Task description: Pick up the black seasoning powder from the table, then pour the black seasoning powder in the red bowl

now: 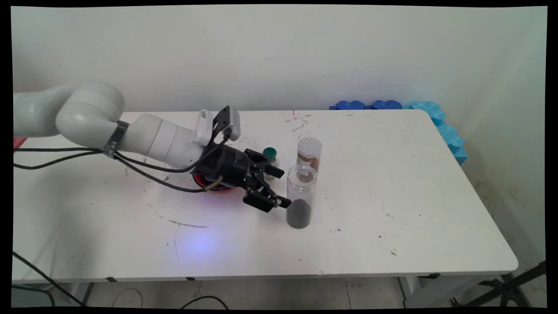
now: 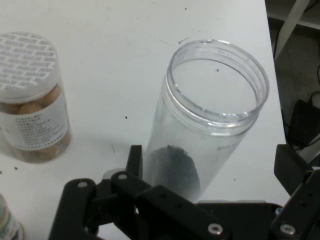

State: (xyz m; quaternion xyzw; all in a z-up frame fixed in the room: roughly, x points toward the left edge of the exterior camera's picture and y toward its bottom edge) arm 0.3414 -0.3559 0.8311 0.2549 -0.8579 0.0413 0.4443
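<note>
Claw (image 1: pixel 280 187) wide open, empty, just left of lidless clear jar (image 1: pixel 300 196) mid-frame; capped jar (image 1: pixel 309 153) behind, green-lid bottle (image 1: pixel 269 162) at left.

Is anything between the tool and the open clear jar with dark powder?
Nothing visible. The open tool sits right beside the clear jar, its fingers either side in the hand view. The lidded jar and green-capped bottle stand behind, off the path.

White table (image 1: pixel 392 183) — pale wall (image 1: pixel 279 52) behind
</note>
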